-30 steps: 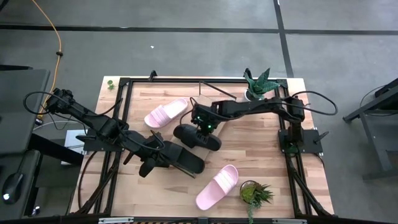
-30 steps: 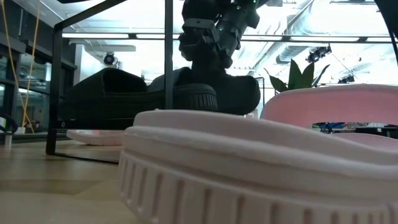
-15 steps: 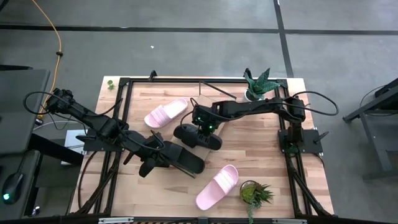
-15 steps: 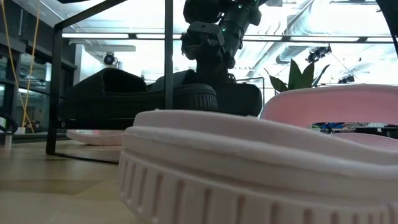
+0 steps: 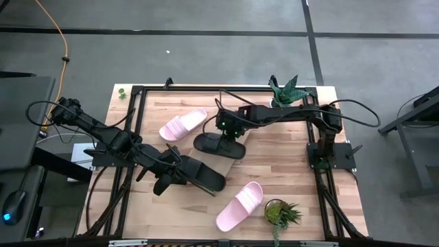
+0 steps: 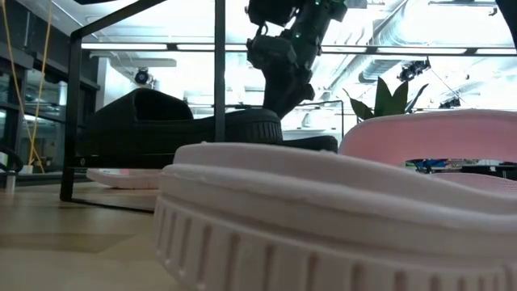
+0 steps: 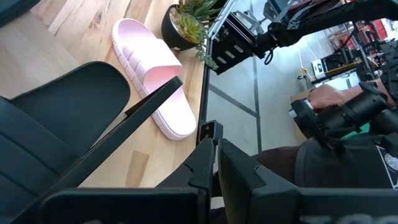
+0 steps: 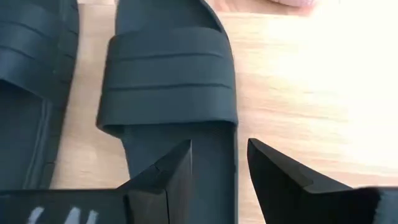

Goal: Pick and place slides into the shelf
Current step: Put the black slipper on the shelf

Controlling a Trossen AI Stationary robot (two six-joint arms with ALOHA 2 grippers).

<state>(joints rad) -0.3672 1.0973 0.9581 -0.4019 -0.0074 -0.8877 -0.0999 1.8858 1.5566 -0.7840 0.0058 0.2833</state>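
Right gripper [image 5: 223,126] spread, above black slide [image 5: 219,145] mid-table, its length running left-right. Left gripper [image 5: 167,177] shut and empty, above and beside second black slide [image 5: 202,175].

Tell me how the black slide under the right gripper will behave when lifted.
The black slide looks like matte foam, so probably light and grippy. Its wide strap likely flexes under the open right gripper. Flat-soled, it shouldn't roll. Left gripper waits nearby.
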